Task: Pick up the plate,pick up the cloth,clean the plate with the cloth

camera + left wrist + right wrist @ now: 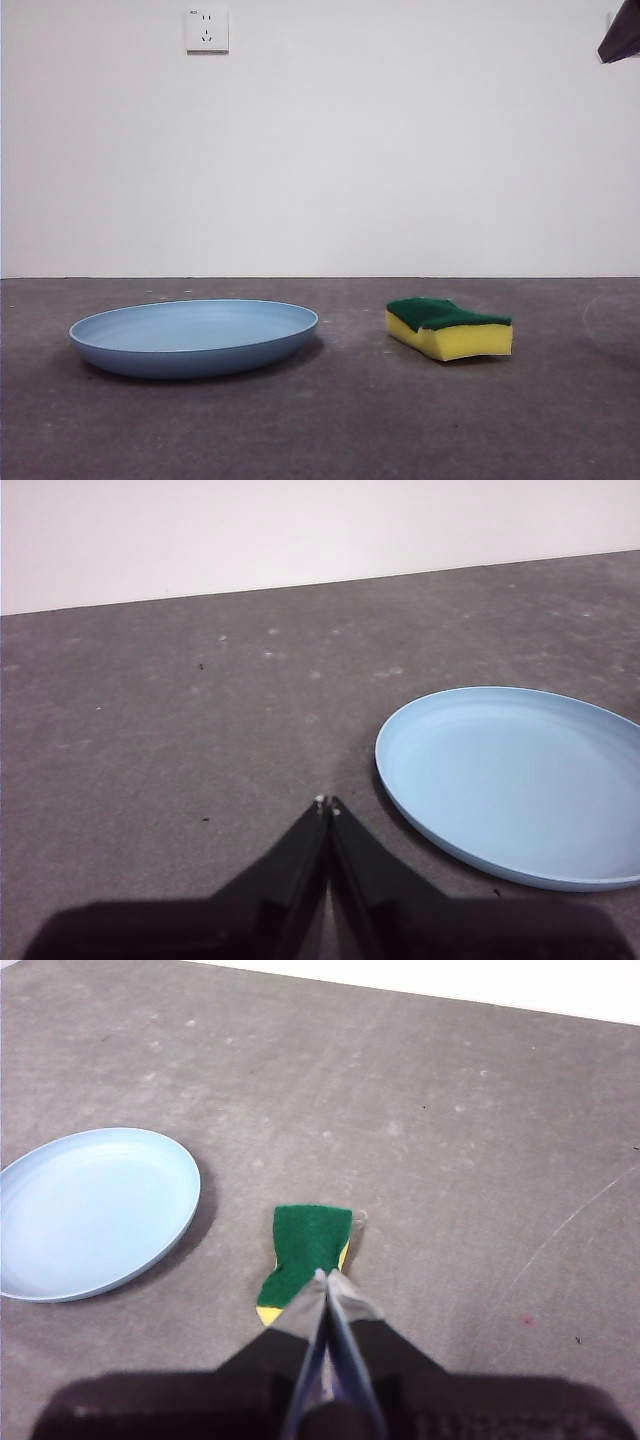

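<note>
I see the plate (193, 337) lying flat on the table (340, 420), and the cloth (449, 328) well apart beside it, green side up, long axis toward the right gripper (327, 1278); both grippers, left (327, 805) included, have jaws pressed together, holding nothing

No readable text; tiny marking on wall socket (207, 30) illegible.
</note>
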`<state>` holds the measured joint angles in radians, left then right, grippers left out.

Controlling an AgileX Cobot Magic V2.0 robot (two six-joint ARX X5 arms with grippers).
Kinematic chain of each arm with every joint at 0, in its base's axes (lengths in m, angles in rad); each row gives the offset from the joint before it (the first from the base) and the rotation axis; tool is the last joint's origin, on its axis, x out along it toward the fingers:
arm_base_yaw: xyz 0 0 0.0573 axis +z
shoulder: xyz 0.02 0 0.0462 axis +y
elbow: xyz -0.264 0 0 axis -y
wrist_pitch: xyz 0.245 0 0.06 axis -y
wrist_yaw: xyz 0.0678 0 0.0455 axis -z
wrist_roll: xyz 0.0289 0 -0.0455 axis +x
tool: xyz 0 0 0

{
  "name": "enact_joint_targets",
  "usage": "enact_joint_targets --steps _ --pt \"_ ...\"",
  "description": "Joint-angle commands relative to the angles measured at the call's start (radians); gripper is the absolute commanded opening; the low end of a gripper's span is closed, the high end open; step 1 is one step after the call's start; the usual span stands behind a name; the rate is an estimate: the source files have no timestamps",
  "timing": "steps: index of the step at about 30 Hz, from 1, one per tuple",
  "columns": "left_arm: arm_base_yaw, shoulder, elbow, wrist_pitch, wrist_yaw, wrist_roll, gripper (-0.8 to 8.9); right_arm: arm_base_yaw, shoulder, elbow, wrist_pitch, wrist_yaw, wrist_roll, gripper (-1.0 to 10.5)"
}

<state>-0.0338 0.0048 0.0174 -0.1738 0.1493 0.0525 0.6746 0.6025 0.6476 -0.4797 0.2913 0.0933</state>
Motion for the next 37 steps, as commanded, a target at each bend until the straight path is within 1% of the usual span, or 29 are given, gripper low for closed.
enact_joint_targets --steps 1,20,21,23,25,28,29,30,31,33,35,37 --pt "0.003 -0.001 -0.014 0.001 0.003 -0.003 -0.03 0.000 -0.003 -0.007 0.002 0.003 0.006 0.0" --pt "0.003 -0.001 -0.014 0.001 0.002 -0.003 -0.03 0.000 -0.003 -0.007 0.002 0.003 0.002 0.0" --pt "0.003 -0.001 -0.014 0.001 0.002 -0.003 -0.03 0.000 -0.003 -0.007 0.003 0.010 -0.003 0.0" --pt "0.003 -0.001 -0.014 0.001 0.002 -0.003 -0.03 0.000 -0.003 -0.007 0.003 0.067 -0.024 0.0" --pt "0.003 -0.001 -0.014 0.001 0.002 -0.003 -0.03 0.000 -0.006 -0.007 0.002 0.122 -0.024 0.0" --pt "0.003 -0.001 -0.014 0.001 0.002 -0.003 -0.03 -0.016 -0.034 -0.007 -0.002 0.156 -0.024 0.0" --pt "0.003 -0.001 -0.014 0.001 0.002 -0.004 -0.03 -0.027 -0.047 -0.007 -0.001 0.155 -0.045 0.0" --pt "0.003 -0.001 -0.014 0.001 0.002 -0.003 -0.03 -0.046 -0.062 -0.007 -0.001 0.151 -0.066 0.0" --pt "0.003 -0.001 -0.014 0.001 0.002 -0.003 -0.03 -0.070 -0.077 -0.009 -0.001 0.144 -0.067 0.0" --pt "0.003 -0.001 -0.014 0.001 0.003 -0.004 -0.03 -0.126 -0.110 -0.015 0.000 0.096 -0.068 0.0" --pt "0.003 -0.001 -0.014 0.001 0.002 -0.003 -0.03 -0.208 -0.155 -0.040 0.016 0.005 -0.076 0.0" --pt "0.003 -0.001 -0.014 0.001 0.002 -0.004 -0.03 -0.293 -0.202 -0.087 0.070 -0.097 -0.100 0.0"
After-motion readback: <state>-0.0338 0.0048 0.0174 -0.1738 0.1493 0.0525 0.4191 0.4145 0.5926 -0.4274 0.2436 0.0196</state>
